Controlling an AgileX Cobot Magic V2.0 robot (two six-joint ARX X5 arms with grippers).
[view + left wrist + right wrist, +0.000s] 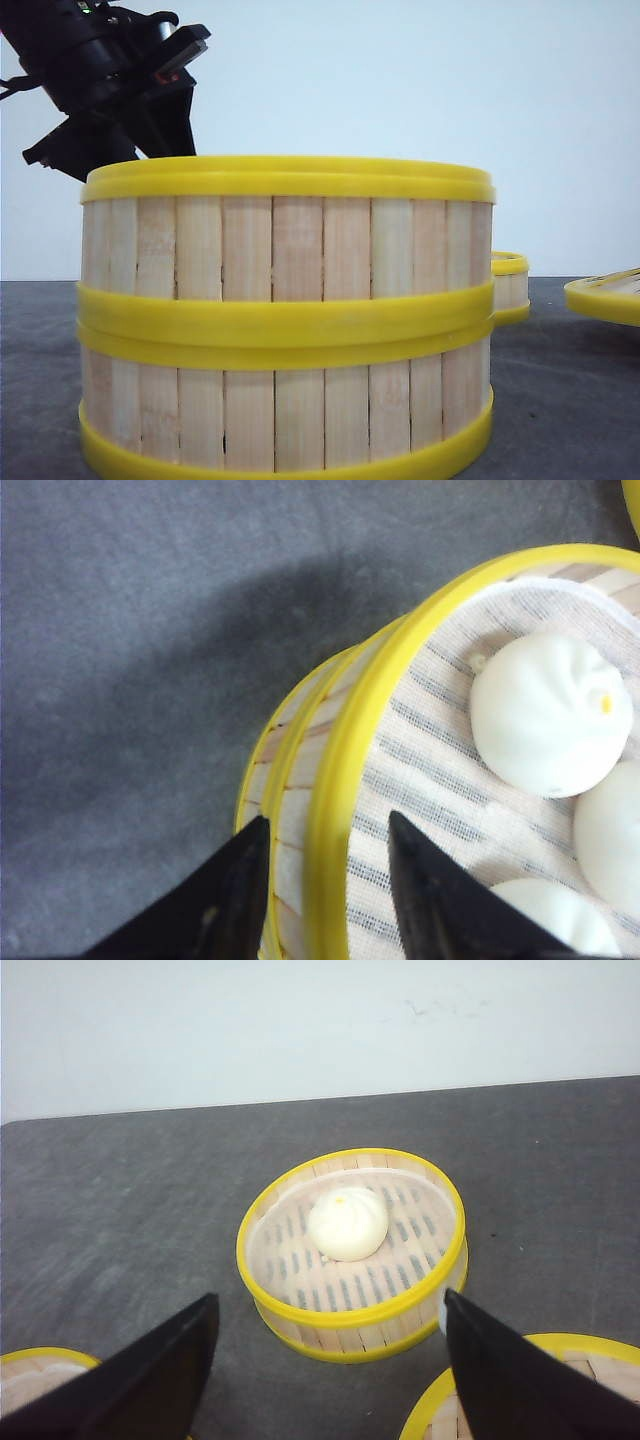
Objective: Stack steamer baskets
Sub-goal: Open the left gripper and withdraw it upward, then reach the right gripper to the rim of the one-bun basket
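**Left claw straddles the rim of the stacked baskets**

The left gripper [325, 900] stands with its jaws parted, one black finger outside the wall and the other inside, over the yellow rim of the top steamer basket [480, 760]. Whether the fingers touch the rim cannot be told. In the front view the left gripper [165, 120] hangs behind the stack's upper left edge. That top basket [287, 235] sits squarely on a lower basket [285, 410], their yellow rims meeting at mid-height. Inside the top one, a striped cloth liner [440, 730] carries three white buns [550, 715].

The right gripper [325, 1360] is spread wide and holds nothing, its fingers hovering over the dark grey table [120, 1210]. Beyond it, well apart from the stack, the third basket [352, 1252] stands alone with a single bun [347, 1223] inside. The flat yellow-rimmed lid [605, 293] lies at the far right of the front view.
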